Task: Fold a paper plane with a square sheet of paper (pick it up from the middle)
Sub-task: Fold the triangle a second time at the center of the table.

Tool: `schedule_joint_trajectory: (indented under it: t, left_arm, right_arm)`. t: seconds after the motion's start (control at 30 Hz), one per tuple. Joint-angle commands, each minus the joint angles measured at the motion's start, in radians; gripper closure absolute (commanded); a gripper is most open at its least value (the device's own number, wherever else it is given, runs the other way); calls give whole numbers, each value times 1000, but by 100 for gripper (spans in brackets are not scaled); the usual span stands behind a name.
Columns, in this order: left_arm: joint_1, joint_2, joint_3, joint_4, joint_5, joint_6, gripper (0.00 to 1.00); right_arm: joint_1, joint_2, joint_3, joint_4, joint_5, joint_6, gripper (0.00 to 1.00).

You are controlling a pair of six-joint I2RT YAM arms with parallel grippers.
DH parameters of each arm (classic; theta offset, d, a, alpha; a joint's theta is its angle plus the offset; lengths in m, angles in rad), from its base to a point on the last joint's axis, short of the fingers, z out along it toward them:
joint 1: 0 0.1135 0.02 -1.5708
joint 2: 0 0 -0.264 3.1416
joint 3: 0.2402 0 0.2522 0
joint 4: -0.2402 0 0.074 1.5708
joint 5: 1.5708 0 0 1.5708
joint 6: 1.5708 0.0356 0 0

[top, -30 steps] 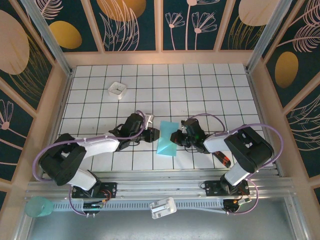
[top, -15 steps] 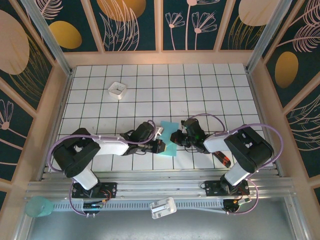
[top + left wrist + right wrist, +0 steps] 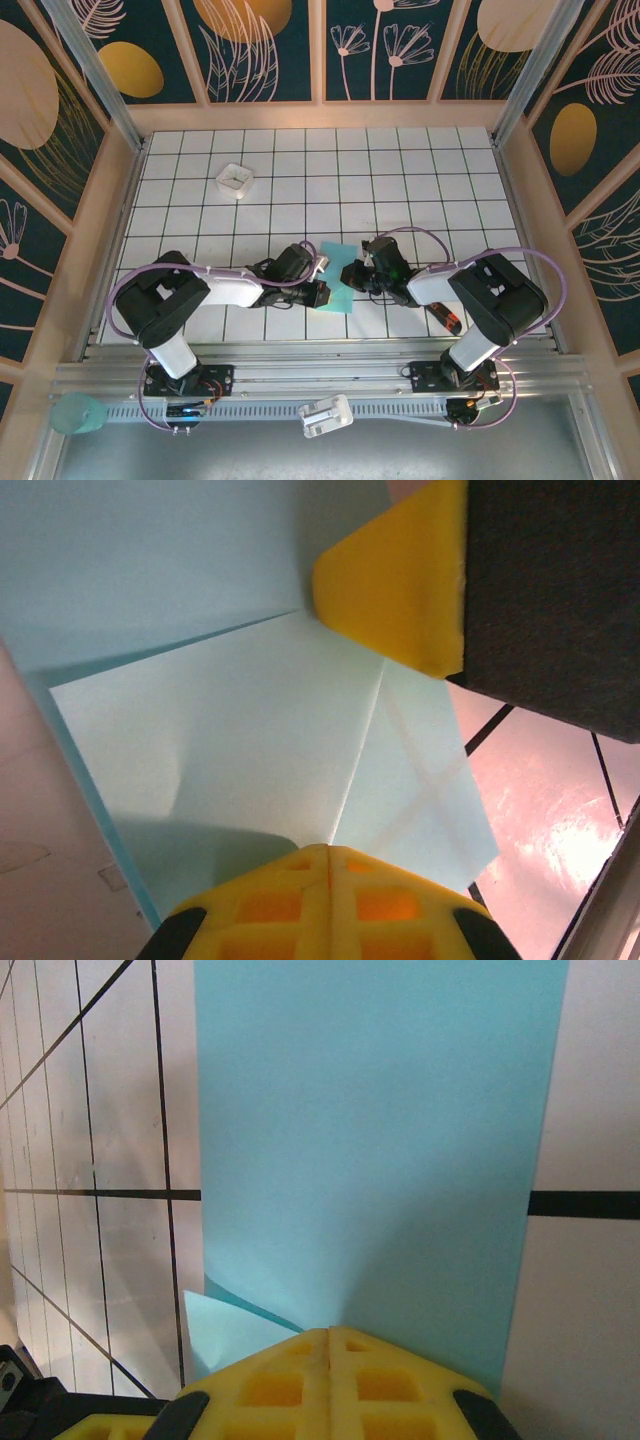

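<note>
The sheet of paper (image 3: 339,291) lies partly folded on the white gridded desk (image 3: 400,180), near the front edge and about midway between the two arms. It shows as a small turquoise patch squeezed between the two end effectors. The left end effector (image 3: 318,292) reaches in from the left at the sheet's left edge; the right end effector (image 3: 352,277) meets it from the right. In the left wrist view the sheet (image 3: 230,740) shows its pale side with several creases, one flap folded over another, and a darker turquoise layer (image 3: 150,560) behind. The yellow fingers of the left end effector (image 3: 328,852) are pressed together with no gap, and the near edge of the paper runs in between them. A yellow pad of the other end effector (image 3: 400,590) touches the paper at the top. In the right wrist view the right end effector (image 3: 328,1332) is likewise closed tight on the paper (image 3: 380,1140), which stretches away as a smooth turquoise strip over the desk tiles (image 3: 80,1110), with a pale corner (image 3: 225,1335) peeking out at lower left. A small white tray (image 3: 235,179) sits well apart toward the back left, and a red-and-black tool (image 3: 447,318) lies beside the right arm.
</note>
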Motion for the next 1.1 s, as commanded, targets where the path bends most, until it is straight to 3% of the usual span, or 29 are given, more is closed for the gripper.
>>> schedule_joint_trajectory:
  t: [0.0, 1.07]
  left_arm:
    - [1, 12, 18, -44, -20, 34, 100]
    - [-1, -60, -103, -197, 42, 92, 100]
  right_arm:
    - [-11, 37, -28, -124, 60, -29, 100]
    - [-14, 62, 6, -210, 97, -42, 100]
